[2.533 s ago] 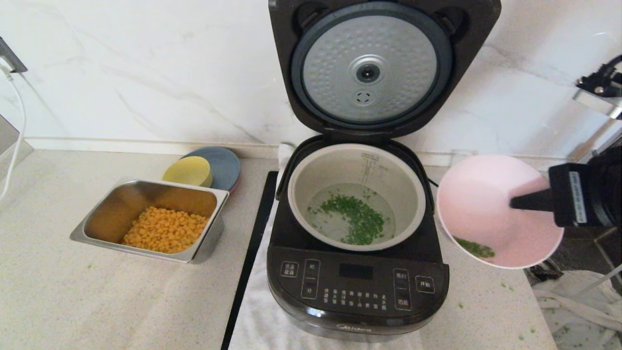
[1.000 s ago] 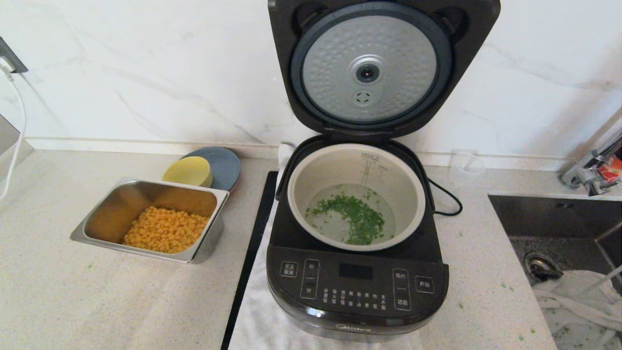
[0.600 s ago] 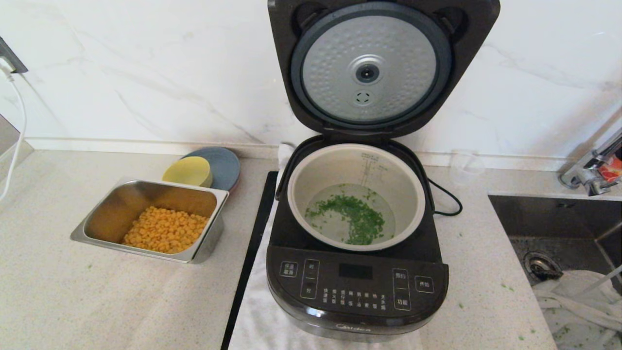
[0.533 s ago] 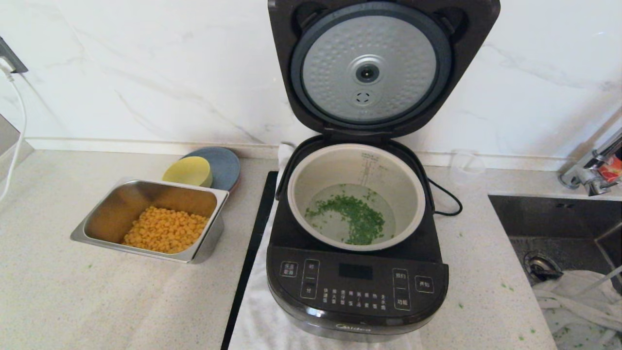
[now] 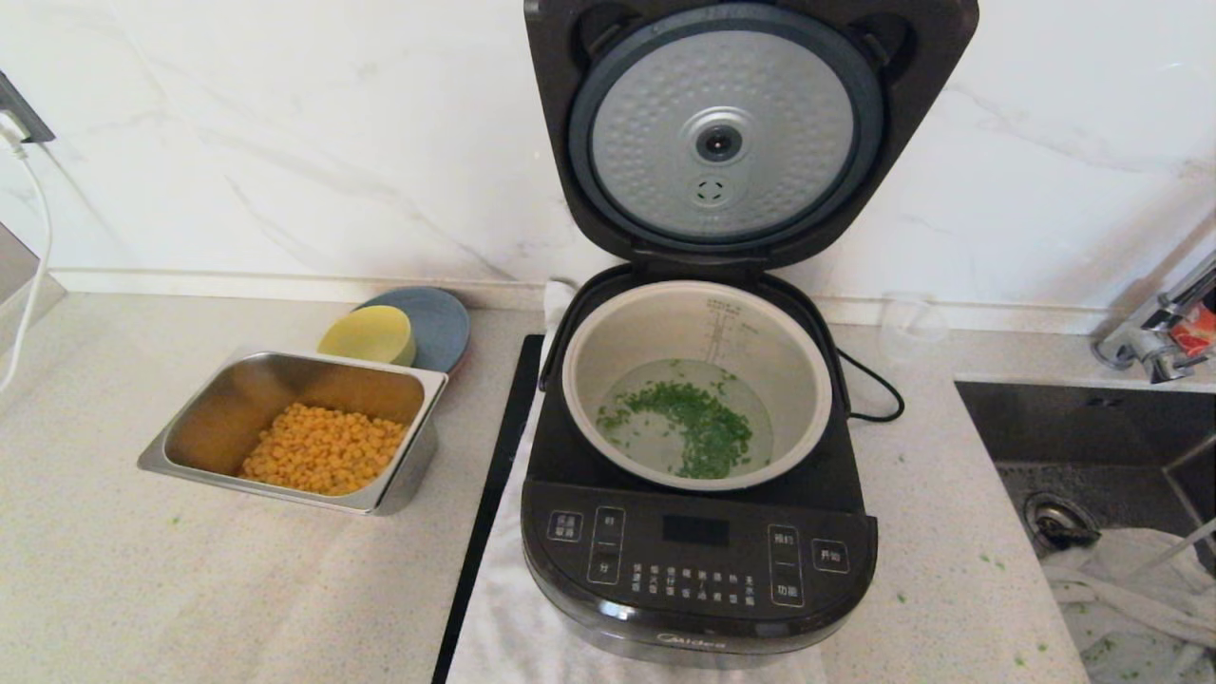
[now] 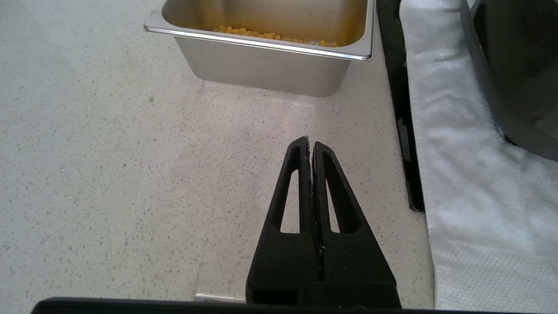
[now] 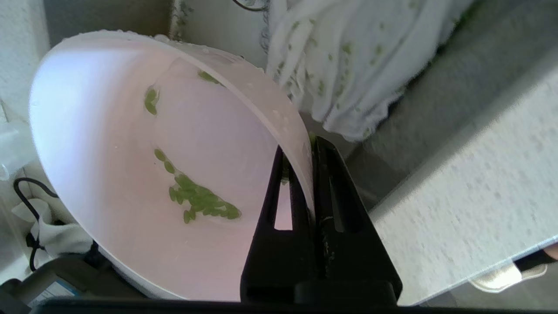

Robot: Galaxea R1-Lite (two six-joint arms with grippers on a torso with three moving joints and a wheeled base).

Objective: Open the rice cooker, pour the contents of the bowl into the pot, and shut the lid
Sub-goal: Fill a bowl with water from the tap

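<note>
The right gripper point(image 7: 306, 146) was seen only in the right wrist view, its black fingers pinched on the rim of the small round pale pink bowl point(image 7: 130, 144), one finger inside the wall and one outside. The bowl was held tilted, and a small remainder of finely chopped green bits point(image 7: 200, 201) was stuck to its whitish-pink inner wall. Beyond the bowl, a crumpled white cloth point(image 7: 344, 69) flecked with green was observed. The left gripper point(image 6: 311, 146) was recorded low over the speckled pale countertop point(image 6: 109, 165), fingers pressed together and empty, near the rectangular steel tray of yellow corn kernels point(image 6: 270, 65). Neither gripper appeared in the head view. There, the large black rounded-square rice cooker point(image 5: 698, 560) was noted standing on a white towel point(image 5: 513, 627), with its black hinged lid point(image 5: 741, 133) raised upright and the dimpled silver disc of its underside exposed. The round light grey-beige inner pot point(image 5: 617, 342) was seated in the cooker, and most of the green bits were found scattered across its bottom in shallow clear liquid. A yellow bowl point(image 5: 367, 334) on a blue-grey plate point(image 5: 439, 323) was noted behind the tray, and a steel sink point(image 5: 1092, 446) lay to the cooker's right.
</note>
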